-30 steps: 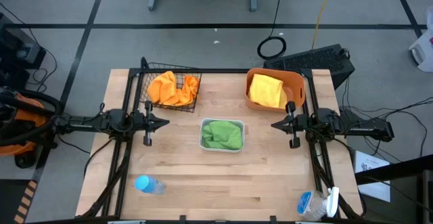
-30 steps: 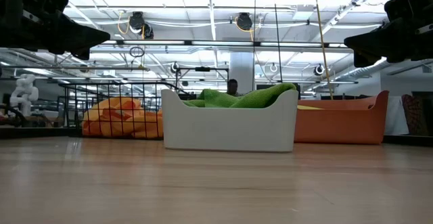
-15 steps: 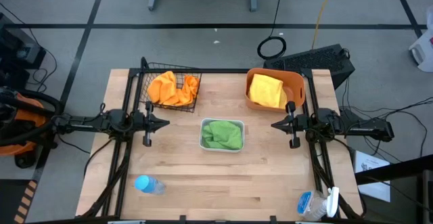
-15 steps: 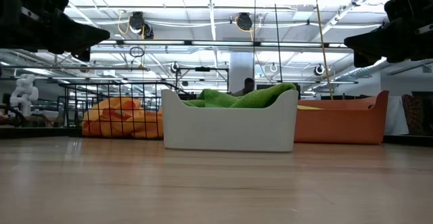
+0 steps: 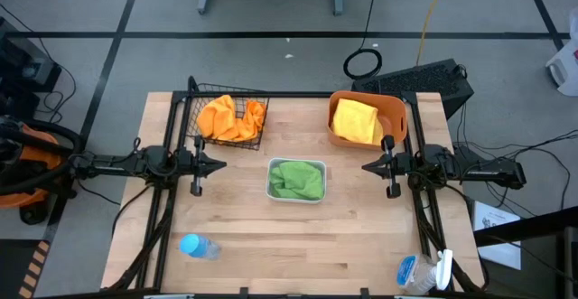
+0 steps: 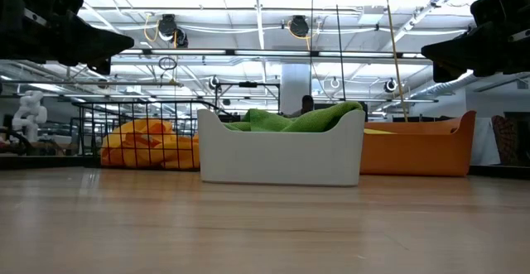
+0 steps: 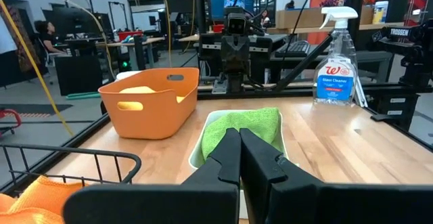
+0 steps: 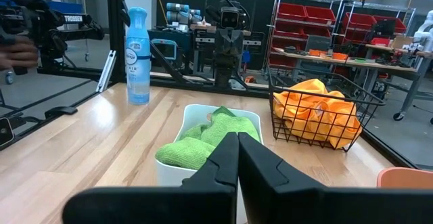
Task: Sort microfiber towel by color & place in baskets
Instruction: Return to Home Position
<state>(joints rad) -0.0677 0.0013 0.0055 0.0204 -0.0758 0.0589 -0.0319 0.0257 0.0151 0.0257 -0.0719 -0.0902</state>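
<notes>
Nothing has shifted in the last second: both arms stay parked at the side edges of the desk (image 5: 289,236), so sorting looks finished. The orange towels (image 5: 233,118) sit in the black wire basket (image 5: 226,90) upper left, yellow towels (image 5: 355,120) in the orange tub (image 5: 398,114) upper right, green towels (image 5: 296,180) in the centre white tray (image 5: 271,191). The left end effector (image 5: 219,163) and right end effector (image 5: 366,166) are clenched, empty, clear of every rim.
</notes>
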